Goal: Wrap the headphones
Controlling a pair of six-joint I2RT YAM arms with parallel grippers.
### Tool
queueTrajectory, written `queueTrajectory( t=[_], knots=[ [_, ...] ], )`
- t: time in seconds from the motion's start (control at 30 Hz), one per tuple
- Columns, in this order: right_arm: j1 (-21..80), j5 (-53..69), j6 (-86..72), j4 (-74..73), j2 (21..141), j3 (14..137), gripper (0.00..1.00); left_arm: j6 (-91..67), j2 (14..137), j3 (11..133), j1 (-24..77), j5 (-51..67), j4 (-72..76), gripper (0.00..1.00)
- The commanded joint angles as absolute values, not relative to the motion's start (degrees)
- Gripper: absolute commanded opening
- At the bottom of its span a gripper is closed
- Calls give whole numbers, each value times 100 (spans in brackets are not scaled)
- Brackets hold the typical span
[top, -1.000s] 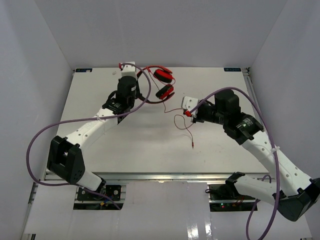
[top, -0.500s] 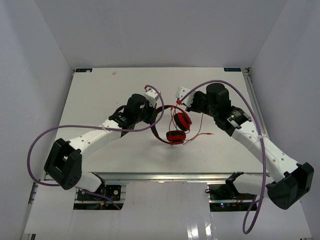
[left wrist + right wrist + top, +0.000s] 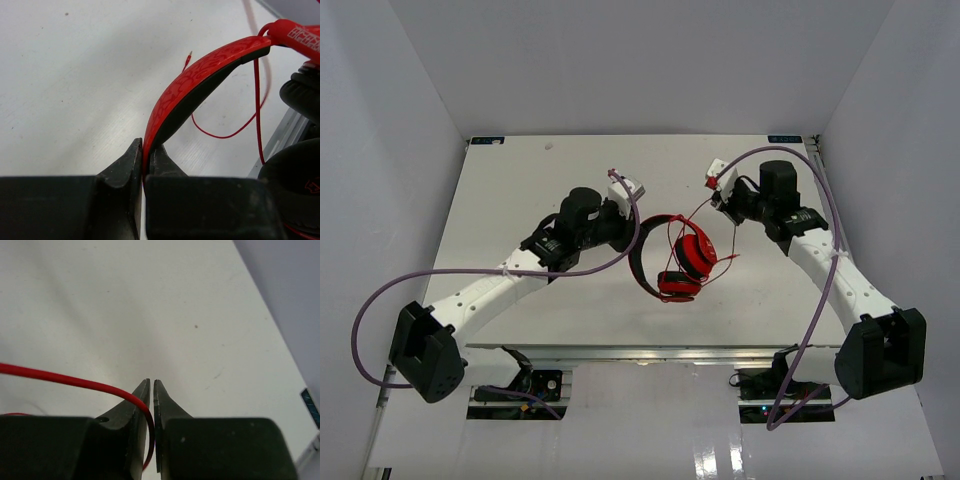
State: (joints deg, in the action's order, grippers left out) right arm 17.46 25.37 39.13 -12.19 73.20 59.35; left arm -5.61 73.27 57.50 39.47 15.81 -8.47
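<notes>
Tension matters most in this winding step, I judge: the band should be held fixed while the lead goes round it without slack. From the top view, red over-ear headphones with black padding (image 3: 685, 262) are near the middle of the white table (image 3: 520, 170). The left gripper (image 3: 632, 232) is at their ten o'clock and the right gripper (image 3: 717, 200) at their one o'clock, with the thin red cable (image 3: 700, 210) rising to it. Only the left wrist view shows the jaws clenched on the patterned headband (image 3: 200, 75), and the cable's free plug (image 3: 188, 55) lying toward twelve o'clock. Only the right wrist view shows jaws pinched nearly together with the cable threaded between them; the earcups are unseen there.
</notes>
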Motion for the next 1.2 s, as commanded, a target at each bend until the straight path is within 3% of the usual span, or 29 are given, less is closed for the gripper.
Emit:
queueTrajectory(
  t=[0.0,0.17,0.43,0.83,1.03,1.17],
  knots=[
    [1696,4711,3399,-929,7112,5536,21,-1121,7018,6397,3973,2099,-579,0],
    [1696,6387,2534,-233,7334,5235,32,-1645,7271,7031,3981,2332,-544,0],
    [1755,7266,368,1621,7802,5081,50,-2351,7680,8189,3973,2261,-562,0],
    [2140,7407,-2999,5763,8227,3941,51,-3147,7593,8880,3980,-689,-331,0],
    [2529,7305,-4390,7603,8929,4364,50,-3451,7821,9324,3973,-492,-367,0],
    [2327,7263,-3808,7018,8849,4424,47,-3388,7738,9378,3973,-662,-472,0]
  ],
)
